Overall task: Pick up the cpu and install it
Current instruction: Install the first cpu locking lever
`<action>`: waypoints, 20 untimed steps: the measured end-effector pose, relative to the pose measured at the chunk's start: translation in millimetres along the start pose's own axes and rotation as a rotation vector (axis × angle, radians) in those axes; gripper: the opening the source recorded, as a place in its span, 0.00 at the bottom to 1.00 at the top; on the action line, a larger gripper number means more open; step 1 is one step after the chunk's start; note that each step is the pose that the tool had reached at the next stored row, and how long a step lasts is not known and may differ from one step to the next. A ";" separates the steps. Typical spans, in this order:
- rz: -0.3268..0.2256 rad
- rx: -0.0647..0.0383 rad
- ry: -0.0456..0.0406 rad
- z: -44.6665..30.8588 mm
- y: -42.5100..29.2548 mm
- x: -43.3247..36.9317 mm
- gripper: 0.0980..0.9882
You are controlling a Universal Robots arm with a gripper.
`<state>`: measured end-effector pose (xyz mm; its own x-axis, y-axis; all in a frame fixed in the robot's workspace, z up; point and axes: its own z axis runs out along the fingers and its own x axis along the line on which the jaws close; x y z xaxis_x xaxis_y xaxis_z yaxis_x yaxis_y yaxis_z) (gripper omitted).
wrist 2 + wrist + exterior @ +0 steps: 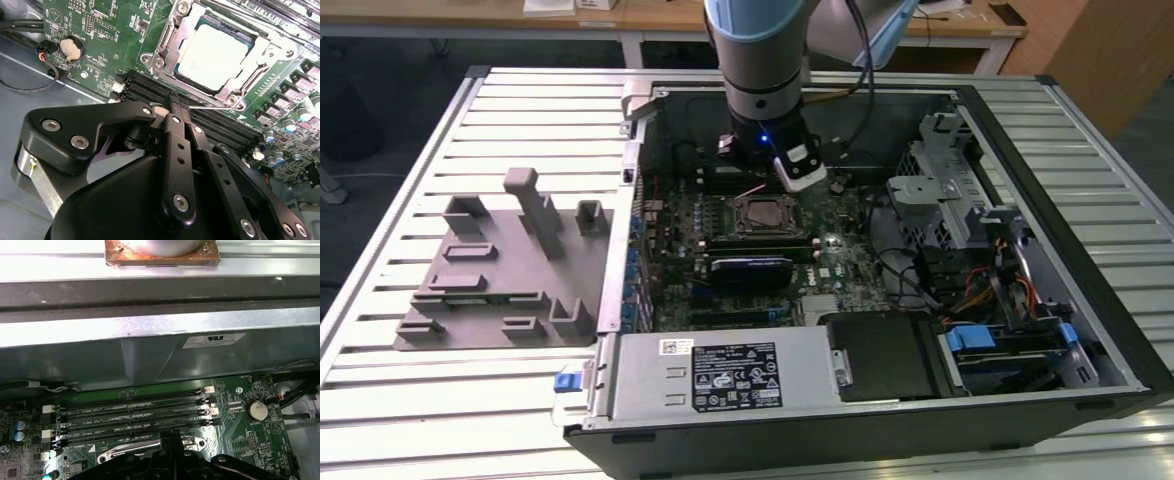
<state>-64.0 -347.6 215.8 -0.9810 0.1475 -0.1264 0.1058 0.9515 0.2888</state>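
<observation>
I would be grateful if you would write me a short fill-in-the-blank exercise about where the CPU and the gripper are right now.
1. The pale silver square cpu lies inside the metal ____ frame on the green motherboard.
2. The black gripper holds ____.
3. In the second wrist view, the gripper's tips hover over the black ____ slots beside the socket.
4. The round silver coin ____ sits on the motherboard.

Missing words: socket; nothing; memory; battery

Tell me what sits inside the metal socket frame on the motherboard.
The cpu lies flat inside the socket frame, its pale top plate showing through the opening. The frame's bars cover its edges, and whatever lies beneath it is hidden. The gripper hangs beside the socket, empty.
</observation>
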 end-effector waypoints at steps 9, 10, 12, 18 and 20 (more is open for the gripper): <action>-0.001 0.004 -0.0021 1.5 0.0 0.9 0.01; -0.001 0.004 -0.0026 1.7 0.0 0.9 0.01; 0.000 0.004 -0.0033 1.9 -0.1 1.1 0.01; 0.007 0.005 -0.0060 2.9 -0.2 2.1 0.01; 0.009 0.005 -0.0071 3.3 0.0 2.5 0.01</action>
<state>-65.9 -346.3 212.4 -0.9787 0.1583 -0.1304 0.1159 0.9515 0.2849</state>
